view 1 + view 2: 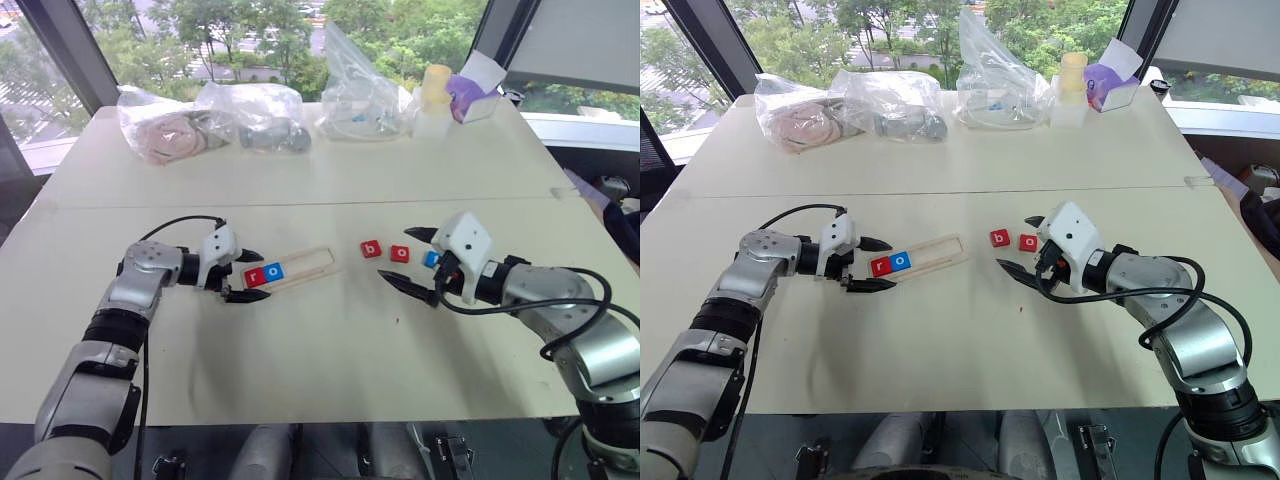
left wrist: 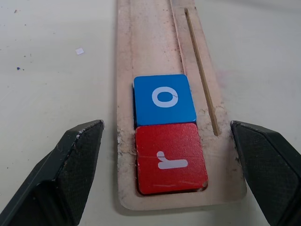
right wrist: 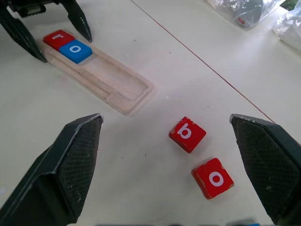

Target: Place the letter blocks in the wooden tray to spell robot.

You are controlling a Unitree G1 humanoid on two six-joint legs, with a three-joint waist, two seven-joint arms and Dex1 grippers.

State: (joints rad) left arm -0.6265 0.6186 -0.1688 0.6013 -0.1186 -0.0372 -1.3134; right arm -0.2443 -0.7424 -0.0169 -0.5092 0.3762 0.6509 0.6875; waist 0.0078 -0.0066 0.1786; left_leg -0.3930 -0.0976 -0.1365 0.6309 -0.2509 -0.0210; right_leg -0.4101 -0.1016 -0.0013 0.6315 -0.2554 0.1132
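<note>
**Two tiles in the tray, three waiting on the table**

Straddling the near end of the wooden tray (image 1: 290,270), the left gripper (image 1: 247,276) stood wide open, one finger on each side of the wood, holding nothing. Inside the slot at that end lay the red r tile (image 2: 170,157) and, touching it, the blue o tile (image 2: 164,99); the slot beyond them was bare.

Well apart from the tray, toward the robot's right, the red b tile (image 3: 187,133) and the red o tile (image 3: 212,178) lay loose on the pale table (image 1: 320,350), close together but not touching. A blue tile (image 1: 431,259) sat just past them, partly hidden by the right gripper (image 1: 415,261), so its letter could not be read. That gripper hovered over these loose tiles with its fingers spread wide and empty.

Clear plastic bags (image 1: 250,115) rested along the table's far edge.
</note>
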